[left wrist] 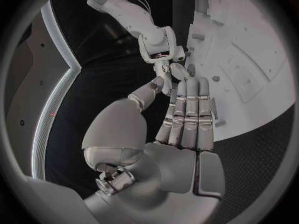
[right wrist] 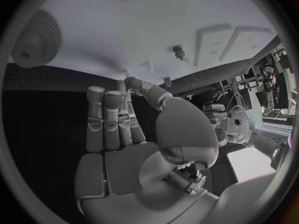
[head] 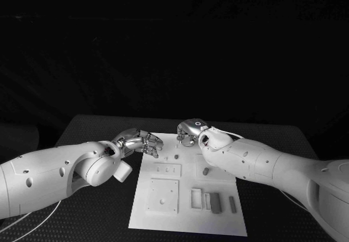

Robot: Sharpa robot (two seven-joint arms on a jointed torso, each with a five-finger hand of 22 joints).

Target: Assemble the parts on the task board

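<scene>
My left hand (head: 143, 143) and right hand (head: 190, 132) hover at the far end of the task board (head: 187, 222) on the table (head: 87, 131), fingers (left wrist: 192, 104) loosely extended, grasping nothing; grey parts (head: 216, 202) lie nearer me, well apart.

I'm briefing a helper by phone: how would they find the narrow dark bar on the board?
Start at the white task board on the black table. Along its near right stand upright pieces; the slim dark grey bar is rightmost, darker and thinner than the paler blocks beside it.

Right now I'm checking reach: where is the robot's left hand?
In the head view the left hand hovers at the far left corner of the task board, across from the right hand.
</scene>
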